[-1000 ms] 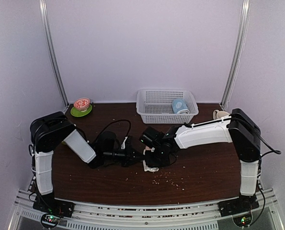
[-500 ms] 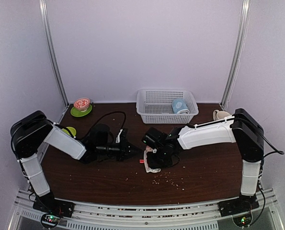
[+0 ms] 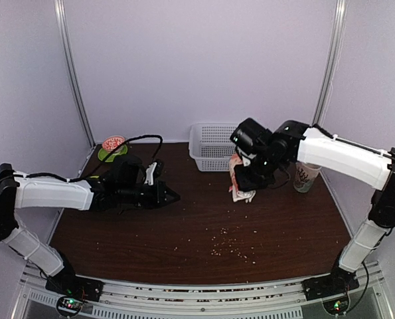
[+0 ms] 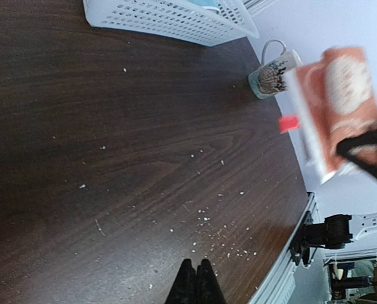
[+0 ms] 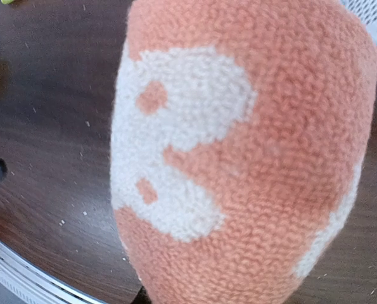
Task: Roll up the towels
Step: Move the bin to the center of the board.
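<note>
The orange-red towel [image 3: 241,181] with white swirls is a rolled bundle held in the air just in front of the white basket [image 3: 209,154]. My right gripper [image 3: 247,178] is shut on it from above. In the right wrist view this towel [image 5: 251,158] fills the frame and hides the fingers. The left wrist view catches it [image 4: 337,107] blurred at the right edge. My left gripper [image 3: 173,196] is shut and empty, low over the table's left half, its tips [image 4: 197,269] pressed together. A sliver of light blue towel [image 4: 204,2] shows inside the basket [image 4: 169,19].
A mug [image 3: 305,177] stands right of the basket near the right arm. A green plate with a red bowl [image 3: 113,147] sits at the back left corner. Pale crumbs [image 3: 232,250] are scattered on the dark wooden table toward the front.
My right arm has lifted the orange-red towel off the table and carried it up and back toward the basket. My left arm has drawn back to the left, gripper still shut.
</note>
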Motion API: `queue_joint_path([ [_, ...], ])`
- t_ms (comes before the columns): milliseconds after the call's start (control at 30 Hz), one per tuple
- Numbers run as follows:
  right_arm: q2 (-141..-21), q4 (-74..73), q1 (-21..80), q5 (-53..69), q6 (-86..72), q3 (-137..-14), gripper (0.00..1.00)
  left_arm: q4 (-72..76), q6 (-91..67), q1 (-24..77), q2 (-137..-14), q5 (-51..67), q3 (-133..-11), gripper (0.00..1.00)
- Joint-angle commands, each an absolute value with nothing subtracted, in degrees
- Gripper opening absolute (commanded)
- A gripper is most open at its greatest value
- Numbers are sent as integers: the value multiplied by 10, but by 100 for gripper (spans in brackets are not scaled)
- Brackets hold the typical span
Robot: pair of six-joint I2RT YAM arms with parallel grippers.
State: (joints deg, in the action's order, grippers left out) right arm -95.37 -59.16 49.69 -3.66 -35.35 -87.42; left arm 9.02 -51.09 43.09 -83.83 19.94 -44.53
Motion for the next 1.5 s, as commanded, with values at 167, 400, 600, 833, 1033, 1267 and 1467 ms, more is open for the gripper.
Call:
queue_joint_path([
  [167,-968,-645,380,-77,-245,-1070,0,10,-454,407,-860,102,-533,0],
  [400,-1065,-550,298,5,-234,-1164,0,-7,-461,361,-936,125,-635,0],
  [600,-1205,-539,257,30,-219,-1320,0,-48,-456,327,-1035,134,-741,29],
  [833,-1311,-469,235,36,-237,-1364,0,-60,-468,306,-1067,121,-769,58],
  [1033,-1372,-426,232,16,-241,-1373,0,-82,-463,296,-1061,120,-746,57],
  [1267,-1419,-463,235,76,-260,-1394,0,-86,-461,295,-1042,121,-716,55],
  [1467,-1396,-499,245,95,-239,-1348,0,-83,-463,295,-1042,123,-706,54],
])
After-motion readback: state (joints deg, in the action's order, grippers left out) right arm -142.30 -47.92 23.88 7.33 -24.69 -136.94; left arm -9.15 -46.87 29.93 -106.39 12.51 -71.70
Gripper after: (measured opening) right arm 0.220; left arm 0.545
